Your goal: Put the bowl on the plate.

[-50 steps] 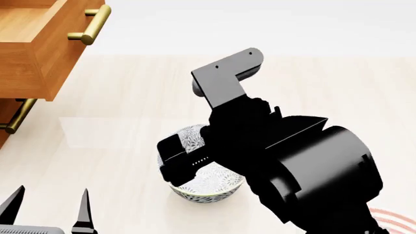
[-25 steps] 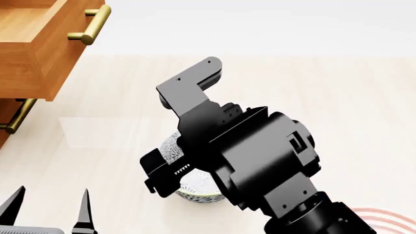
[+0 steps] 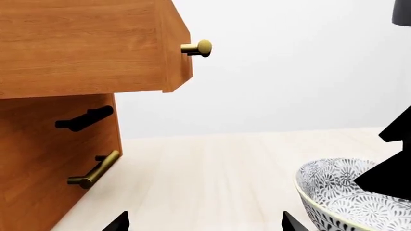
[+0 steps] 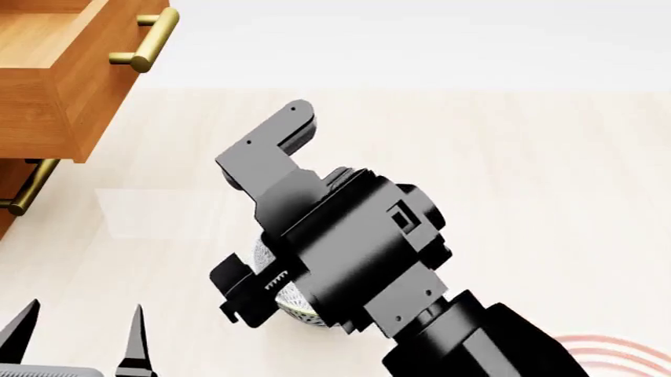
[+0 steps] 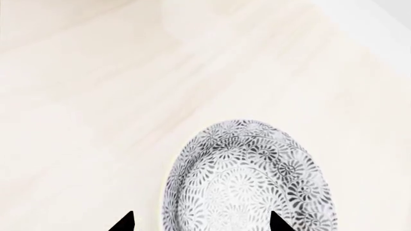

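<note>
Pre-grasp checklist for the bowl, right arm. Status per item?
1. Bowl upright and empty: ok.
2. Right pincer open, tips spread: ok.
3. Tips straddling the bowl's rim: cannot tell; one tip shows over the bowl, the other over bare tabletop, heights unclear.
4. Left pincer open and apart from the bowl: ok.
5. Plate located: ok, only its red-ringed edge shows, at the robot's right.
6. Plate free of other things: cannot tell.

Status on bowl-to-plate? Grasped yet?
Done: the right claw is over the bowl, fingertips apart and straddling it. In hand: no grasp visible; the bowl sits on the table. Left: close, lift, carry to the plate, which shows only at the head view's lower corner.
</note>
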You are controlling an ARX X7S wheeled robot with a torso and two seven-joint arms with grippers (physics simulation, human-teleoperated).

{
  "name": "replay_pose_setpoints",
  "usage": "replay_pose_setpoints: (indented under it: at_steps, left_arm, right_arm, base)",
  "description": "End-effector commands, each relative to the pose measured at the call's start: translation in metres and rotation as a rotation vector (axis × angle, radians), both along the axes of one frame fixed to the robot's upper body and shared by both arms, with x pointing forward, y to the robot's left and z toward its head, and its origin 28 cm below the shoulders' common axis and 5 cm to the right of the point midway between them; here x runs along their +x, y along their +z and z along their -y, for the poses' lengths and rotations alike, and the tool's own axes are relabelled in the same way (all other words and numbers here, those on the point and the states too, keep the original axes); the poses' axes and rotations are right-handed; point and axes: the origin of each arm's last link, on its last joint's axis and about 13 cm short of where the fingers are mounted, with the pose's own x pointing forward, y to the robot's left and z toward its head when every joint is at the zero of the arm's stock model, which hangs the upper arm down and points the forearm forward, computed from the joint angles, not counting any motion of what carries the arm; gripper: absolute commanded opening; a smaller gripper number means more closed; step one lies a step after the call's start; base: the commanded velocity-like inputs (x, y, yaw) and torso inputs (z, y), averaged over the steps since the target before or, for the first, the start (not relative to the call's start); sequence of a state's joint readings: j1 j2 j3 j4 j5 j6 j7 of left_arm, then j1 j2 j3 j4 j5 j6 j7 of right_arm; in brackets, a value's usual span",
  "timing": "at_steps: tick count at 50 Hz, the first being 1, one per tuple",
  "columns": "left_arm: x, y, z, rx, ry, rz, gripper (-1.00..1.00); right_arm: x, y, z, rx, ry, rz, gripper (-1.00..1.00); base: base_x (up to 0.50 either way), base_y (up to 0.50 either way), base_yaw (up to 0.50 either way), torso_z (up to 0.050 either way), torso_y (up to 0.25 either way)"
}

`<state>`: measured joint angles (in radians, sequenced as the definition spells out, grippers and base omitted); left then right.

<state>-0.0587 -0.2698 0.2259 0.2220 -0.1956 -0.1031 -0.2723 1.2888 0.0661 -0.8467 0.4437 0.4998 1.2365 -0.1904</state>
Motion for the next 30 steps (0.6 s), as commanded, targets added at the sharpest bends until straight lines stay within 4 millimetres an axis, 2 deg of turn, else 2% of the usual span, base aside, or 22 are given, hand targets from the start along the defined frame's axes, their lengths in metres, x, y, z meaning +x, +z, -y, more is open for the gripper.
replay_pose_setpoints:
  at_steps: [1, 17, 30]
  left_arm:
    - [0.0, 0.001, 0.0, 0.002, 0.002, 0.0, 1.0]
    - [-0.001, 0.003, -0.001, 0.004, 0.008, 0.005, 1.0]
    - [-0.001, 0.002, 0.0, 0.005, 0.007, 0.002, 1.0]
  right_arm:
    - [0.006, -0.004, -0.006, -0.043, 0.017, -0.002, 1.0]
    - [0.016, -0.013, -0.014, -0.072, 0.035, -0.014, 1.0]
    - [0.014, -0.029, -0.02, -0.093, 0.069, -0.039, 1.0]
  base:
    - [0.0, 0.0, 0.0, 0.0, 0.0]
    - [0.0, 0.0, 0.0, 0.0, 0.0]
    - [0.0, 0.0, 0.0, 0.0, 0.0]
